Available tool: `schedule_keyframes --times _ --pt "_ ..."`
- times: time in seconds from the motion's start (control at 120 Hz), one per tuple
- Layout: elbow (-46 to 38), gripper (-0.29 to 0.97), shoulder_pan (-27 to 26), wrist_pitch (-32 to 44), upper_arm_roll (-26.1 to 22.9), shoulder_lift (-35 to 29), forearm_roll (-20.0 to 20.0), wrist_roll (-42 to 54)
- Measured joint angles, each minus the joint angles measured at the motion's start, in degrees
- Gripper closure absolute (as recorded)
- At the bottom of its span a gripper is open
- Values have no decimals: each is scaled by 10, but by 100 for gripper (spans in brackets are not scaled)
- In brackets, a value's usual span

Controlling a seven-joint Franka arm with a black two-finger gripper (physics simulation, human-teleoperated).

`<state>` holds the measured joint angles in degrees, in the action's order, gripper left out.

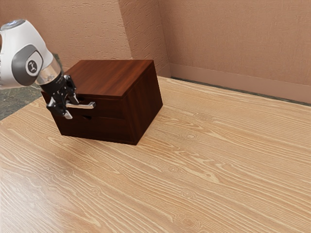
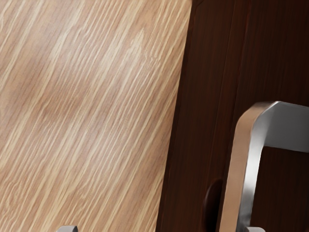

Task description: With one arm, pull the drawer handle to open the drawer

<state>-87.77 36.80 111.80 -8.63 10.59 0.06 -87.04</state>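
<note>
DESK: What sits at the upper left of the frame?

PHOTOGRAPHER: A white and grey robot arm [image 1: 26,58]. Its black two-finger gripper [image 1: 64,104] is at the face of a dark reddish-brown wooden box cabinet [image 1: 116,77], which stands left of centre on a pale, strongly grained wooden table [image 1: 204,170].

DESK: And the handle?

PHOTOGRAPHER: The brushed silver metal drawer handle [image 1: 83,104] is a flat bar bent at a rounded corner. It stands off the upper drawer front [image 1: 108,108], on the cabinet's left-hand face, and the gripper is right at its left end.

DESK: Gripped?

PHOTOGRAPHER: No. In the wrist view the grey fingertips [image 2: 67,228] peek in at the lower edge, spread well apart. The handle [image 2: 244,164] is close to one and far from the other, so the pincer is spread and pinching nothing.

DESK: Drawer contents?

PHOTOGRAPHER: Hidden behind the smooth dark wood front. I cannot tell whether the drawer has slid out at all. A small dark rounded recess [image 2: 211,205] marks the wood beside the handle's post.

DESK: Backdrop?

PHOTOGRAPHER: Tan, rough-textured walls [image 1: 233,34] with a plain skirting board, and a patch of mottled grey floor [image 1: 14,99] at the left edge.
</note>
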Motion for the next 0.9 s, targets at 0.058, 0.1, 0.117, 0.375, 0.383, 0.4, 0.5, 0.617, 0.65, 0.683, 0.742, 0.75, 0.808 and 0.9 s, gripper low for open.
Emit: schedule_keyframes --times 0.058,0.1,0.117,0.375,0.383,0.4,0.5,0.617,0.65,0.683,0.742,0.75,0.808,0.9 --pt "2 33 1 4 2 6 0 0" --pt "4 33 1 6 3 9 0 1" --pt "4 34 2 7 4 9 0 1" --pt "-21 36 -1 20 5 -7 0 5" --pt "-23 36 -1 20 6 -8 0 5" --pt "-25 36 -1 21 6 -10 0 5" --pt "-55 36 -2 30 6 -32 0 6" --pt "-92 37 -2 43 6 -56 -1 7" --pt "-104 37 -1 48 6 -64 -1 7" --pt "-112 37 0 52 6 -71 -1 7" --pt "-122 37 1 58 6 -80 -1 8" --pt "-123 37 2 58 5 -82 -1 8" --pt "-137 37 2 63 5 -95 -1 8" --pt "-165 37 4 73 5 -115 -2 8"
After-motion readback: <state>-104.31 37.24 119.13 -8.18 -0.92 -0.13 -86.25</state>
